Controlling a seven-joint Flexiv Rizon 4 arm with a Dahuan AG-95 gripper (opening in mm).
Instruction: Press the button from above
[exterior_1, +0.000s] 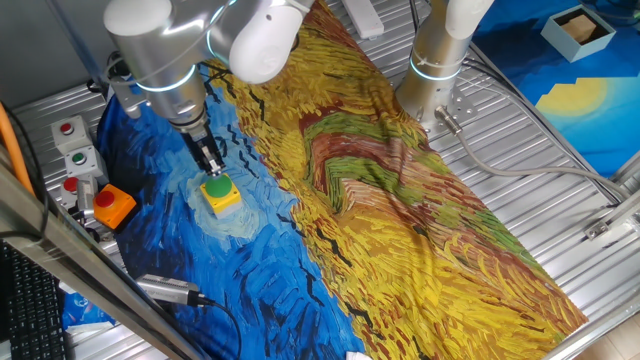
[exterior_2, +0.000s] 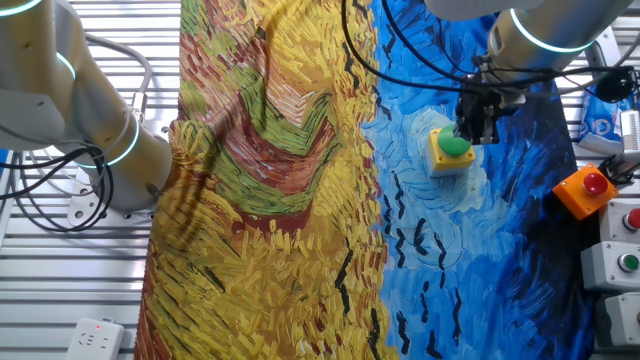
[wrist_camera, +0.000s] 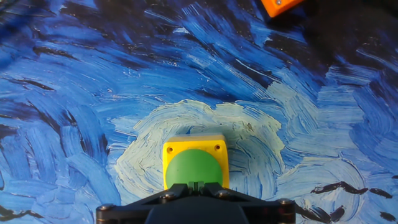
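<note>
The green dome button (exterior_1: 218, 186) sits in its yellow square box (exterior_1: 224, 200) on the blue part of a painted cloth. It also shows in the other fixed view (exterior_2: 455, 146) and fills the lower middle of the hand view (wrist_camera: 194, 167). My gripper (exterior_1: 212, 166) points straight down at the dome's top, also in the other fixed view (exterior_2: 472, 133). In the hand view the gripper (wrist_camera: 196, 185) has its fingertips closed together over the green dome, holding nothing. I cannot tell whether the tips touch the dome or hover just above it.
A red button in an orange box (exterior_1: 113, 205) (exterior_2: 590, 190) lies near the cloth's edge, with small grey button boxes (exterior_1: 80, 158) (exterior_2: 615, 262) beside it. A second robot arm (exterior_1: 440, 60) stands on the yellow side of the cloth (exterior_1: 400, 200). A metal cylinder with a cable (exterior_1: 165, 290) lies nearby.
</note>
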